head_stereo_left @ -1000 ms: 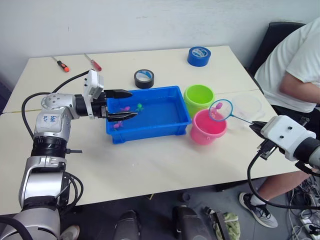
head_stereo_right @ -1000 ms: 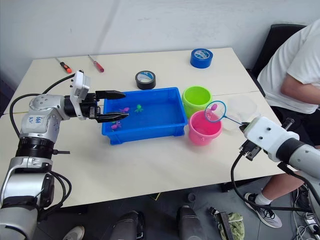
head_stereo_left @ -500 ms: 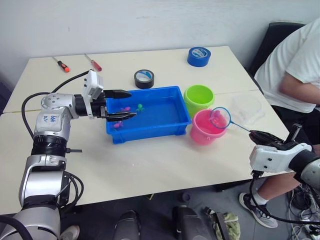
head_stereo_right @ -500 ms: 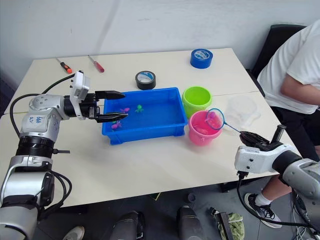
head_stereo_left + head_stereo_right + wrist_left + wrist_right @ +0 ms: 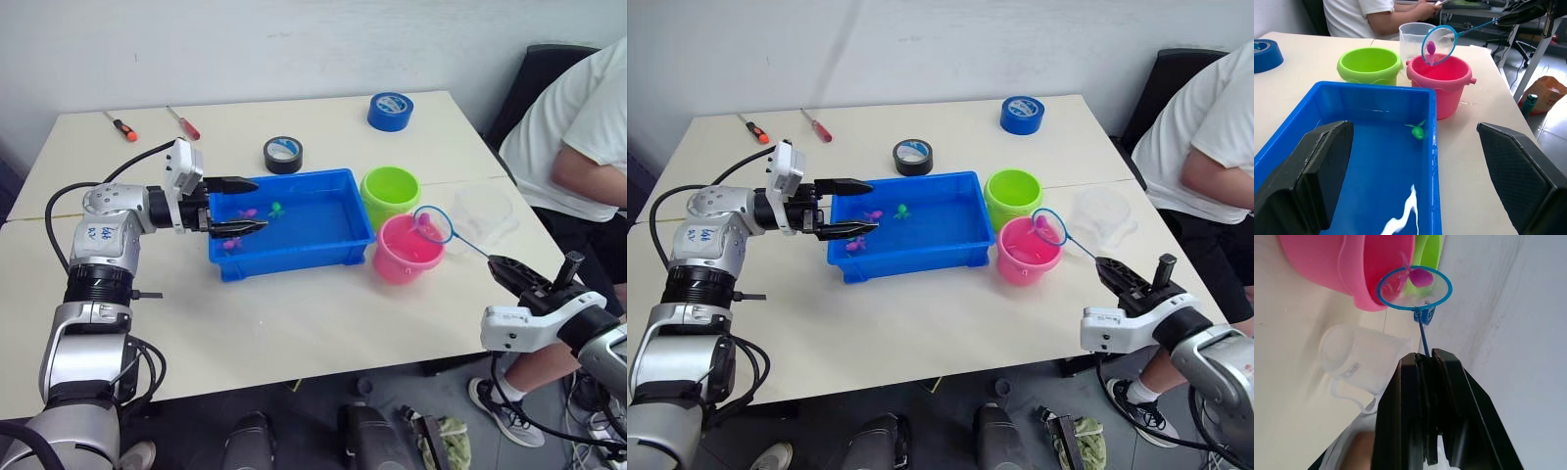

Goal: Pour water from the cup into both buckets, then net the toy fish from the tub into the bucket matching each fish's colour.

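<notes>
Both arms are chunky silver-grey metal segments with black ribbed joints and loose black cables looping off them. The left arm (image 5: 96,257) has blue scribbled markings on its shell, and the right arm (image 5: 549,318) ends in a white casing with small screw holes.

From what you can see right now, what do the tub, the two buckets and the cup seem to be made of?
The tub looks like glossy bright blue moulded plastic; its wet floor glints. The lime green bucket and pink bucket look like smooth opaque plastic with thin moulded rims. The cup is clear and thin-walled, probably plastic, though glass cannot be ruled out by look alone.
</notes>
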You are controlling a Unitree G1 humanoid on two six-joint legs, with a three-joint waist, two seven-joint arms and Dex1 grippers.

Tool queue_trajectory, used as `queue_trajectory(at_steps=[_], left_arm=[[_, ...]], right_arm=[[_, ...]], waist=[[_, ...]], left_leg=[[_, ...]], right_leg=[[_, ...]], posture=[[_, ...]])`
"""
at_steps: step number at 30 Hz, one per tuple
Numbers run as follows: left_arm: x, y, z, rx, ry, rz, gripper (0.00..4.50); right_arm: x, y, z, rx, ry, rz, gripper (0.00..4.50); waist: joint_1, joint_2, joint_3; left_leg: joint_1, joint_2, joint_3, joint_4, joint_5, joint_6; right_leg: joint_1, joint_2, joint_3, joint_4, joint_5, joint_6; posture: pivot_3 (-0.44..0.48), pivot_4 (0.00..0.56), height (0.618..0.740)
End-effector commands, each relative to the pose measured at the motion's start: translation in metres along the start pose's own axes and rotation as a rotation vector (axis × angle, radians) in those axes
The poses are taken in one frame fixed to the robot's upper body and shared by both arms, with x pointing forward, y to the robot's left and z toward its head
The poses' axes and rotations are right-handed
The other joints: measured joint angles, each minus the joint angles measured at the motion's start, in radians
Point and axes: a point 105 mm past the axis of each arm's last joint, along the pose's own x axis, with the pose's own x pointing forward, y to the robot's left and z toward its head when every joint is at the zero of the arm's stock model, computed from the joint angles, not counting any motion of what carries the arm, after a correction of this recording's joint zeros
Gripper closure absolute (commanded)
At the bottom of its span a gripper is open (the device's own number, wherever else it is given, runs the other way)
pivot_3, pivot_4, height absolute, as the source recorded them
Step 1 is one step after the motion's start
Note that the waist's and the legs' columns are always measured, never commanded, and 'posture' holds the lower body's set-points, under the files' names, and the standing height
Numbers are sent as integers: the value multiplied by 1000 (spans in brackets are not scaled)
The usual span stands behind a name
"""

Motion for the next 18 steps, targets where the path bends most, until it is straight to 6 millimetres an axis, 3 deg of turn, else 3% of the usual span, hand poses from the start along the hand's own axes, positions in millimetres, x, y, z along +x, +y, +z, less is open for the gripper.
queue_trajectory(at_steps=[1, 10, 13, 18], left_arm=[[1, -1, 14, 46, -28, -22, 83], [-2, -4, 15, 48, -24, -38, 83], [-6, -3, 14, 51, -15, -23, 83], [-38, 14, 11, 33, -8, 156, 83]], right_arm=[[-3, -15, 3, -67, 14, -79, 4500], [-1, -21, 6, -34, 14, -136, 4500], [4, -40, 11, 46, -33, -214, 4500], [38, -78, 16, 389, -136, -240, 4500]], waist=[[-1, 0, 0], [0, 0, 0], [-2, 0, 0], [-23, 0, 0]], left_leg=[[0, 0, 0, 0, 0, 0], [0, 0, 0, 0, 0, 0], [0, 0, 0, 1, 0, 0], [2, 0, 0, 1, 1, 0]], right_leg=[[0, 0, 0, 0, 0, 0], [0, 0, 0, 1, 0, 0], [0, 0, 0, 1, 0, 0], [1, 1, 1, 5, 0, 0]], posture=[[0, 150, 731], [0, 150, 731], [0, 150, 731], [0, 150, 731]])
